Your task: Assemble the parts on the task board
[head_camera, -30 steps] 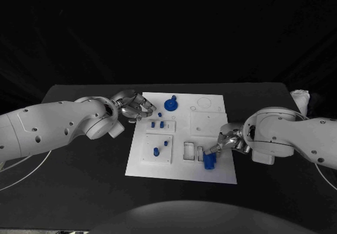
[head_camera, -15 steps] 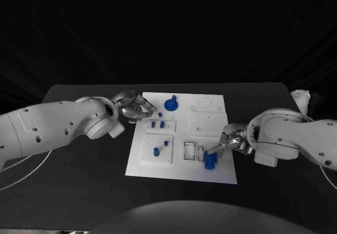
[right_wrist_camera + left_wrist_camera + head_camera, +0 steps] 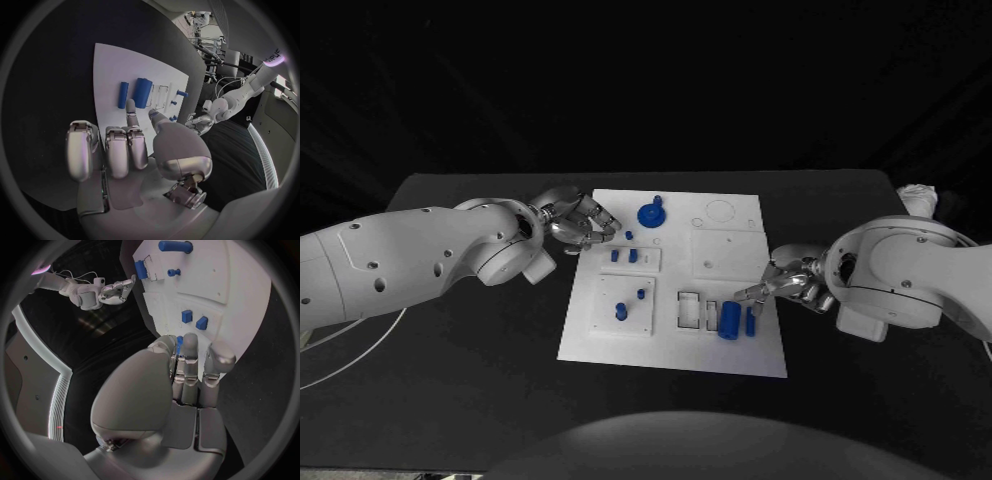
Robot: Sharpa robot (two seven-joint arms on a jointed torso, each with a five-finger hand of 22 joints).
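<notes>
- Black table carries the white task board.
- Near right: two blue parts lie side by side; right hand beside them, empty, fingers loosely apart.
- Far left: left hand curled, holding nothing visible.
- Risk: a fingertip brush could roll the loose parts off the board.

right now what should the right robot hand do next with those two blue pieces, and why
Probably reach back to the slim blue piece and grip it. It lies loose beside the thick blue cylinder near the task board edge, and the right robot hand sits just above them, holding nothing.
</notes>
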